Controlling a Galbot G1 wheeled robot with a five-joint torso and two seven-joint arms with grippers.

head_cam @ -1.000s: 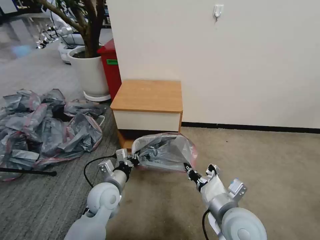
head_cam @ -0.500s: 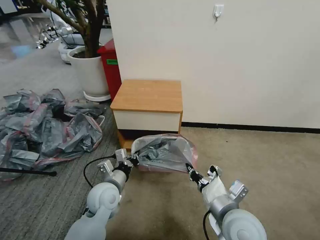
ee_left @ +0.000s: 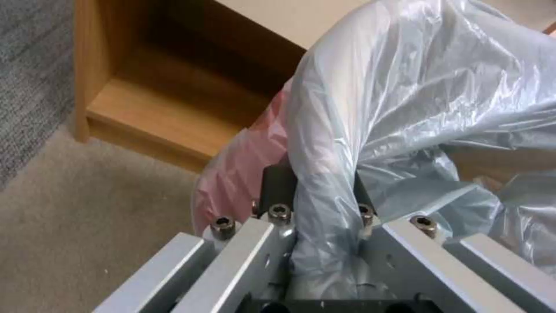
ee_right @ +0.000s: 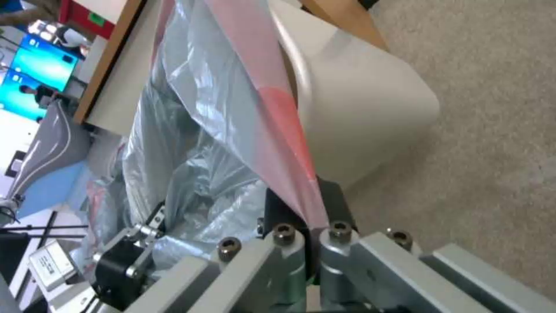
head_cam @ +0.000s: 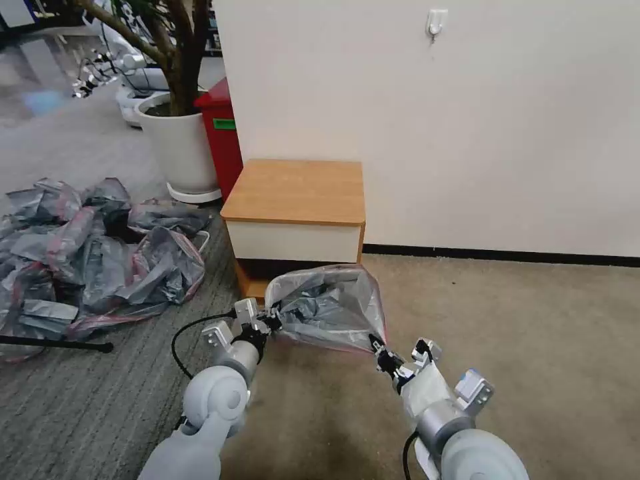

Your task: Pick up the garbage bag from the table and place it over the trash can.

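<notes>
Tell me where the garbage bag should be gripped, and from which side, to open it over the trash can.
Grip the garbage bag at its pink-banded mouth, on two opposite sides, one from each side. The left tool and right tool are both shut on it there, so the mouth spreads wide above the trash can. Gripping the thin body would likely leave the mouth closed.

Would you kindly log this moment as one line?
left gripper: shut on bag | right gripper: shut on bag | bag: stretched over trash can | table: bare
</notes>
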